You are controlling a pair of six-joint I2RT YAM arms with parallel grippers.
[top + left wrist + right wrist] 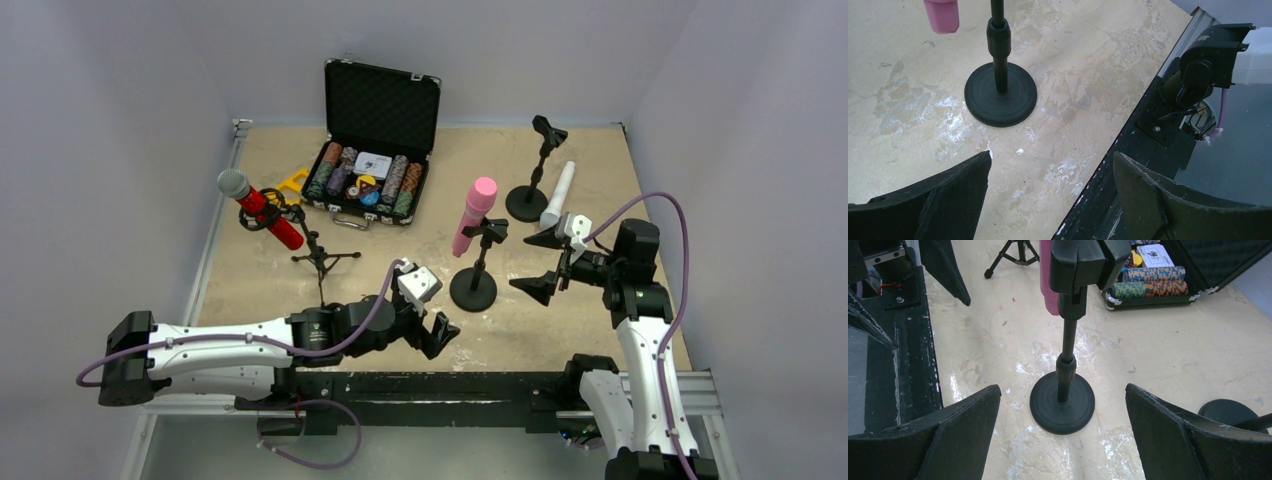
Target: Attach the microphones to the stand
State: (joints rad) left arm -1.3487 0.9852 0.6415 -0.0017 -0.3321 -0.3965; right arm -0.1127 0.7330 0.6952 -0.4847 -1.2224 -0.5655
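- Left tool (438,334): matte black wedge jaws spread, empty.
- Right tool (540,265): jaws apart, empty.
- Smooth pink microphone (474,215) clipped on disc-based black stand (473,288).
- Scuffed beige tabletop (600,180).

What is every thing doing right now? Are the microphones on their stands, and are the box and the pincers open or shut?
Red microphone: clipped in the tripod stand, tilted.
Pink microphone: clipped in the middle stand, tilted.
White microphone: not clipped, beside the far stand.
Chip case: lid open.
Left pincer: open, empty.
Right pincer: open, empty.
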